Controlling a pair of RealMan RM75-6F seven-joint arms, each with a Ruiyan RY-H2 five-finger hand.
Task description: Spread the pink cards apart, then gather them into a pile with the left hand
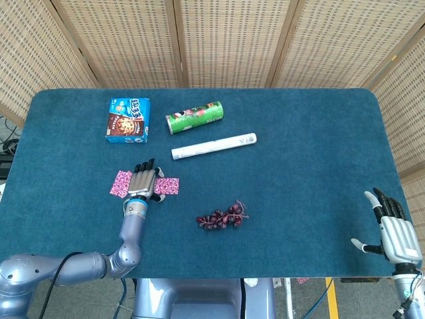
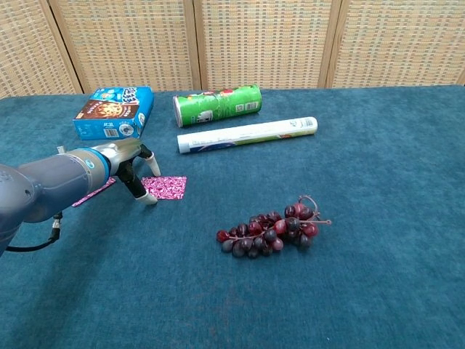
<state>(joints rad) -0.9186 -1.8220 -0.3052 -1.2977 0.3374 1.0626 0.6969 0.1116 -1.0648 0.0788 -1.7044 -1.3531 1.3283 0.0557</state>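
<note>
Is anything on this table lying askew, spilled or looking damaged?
Nothing looks spilled or damaged. The green can and the white tube lie on their sides. Two pink cards lie apart, one on each side of the left hand.

Left hand [image 2: 131, 169] between pink cards [image 2: 166, 187]
</note>
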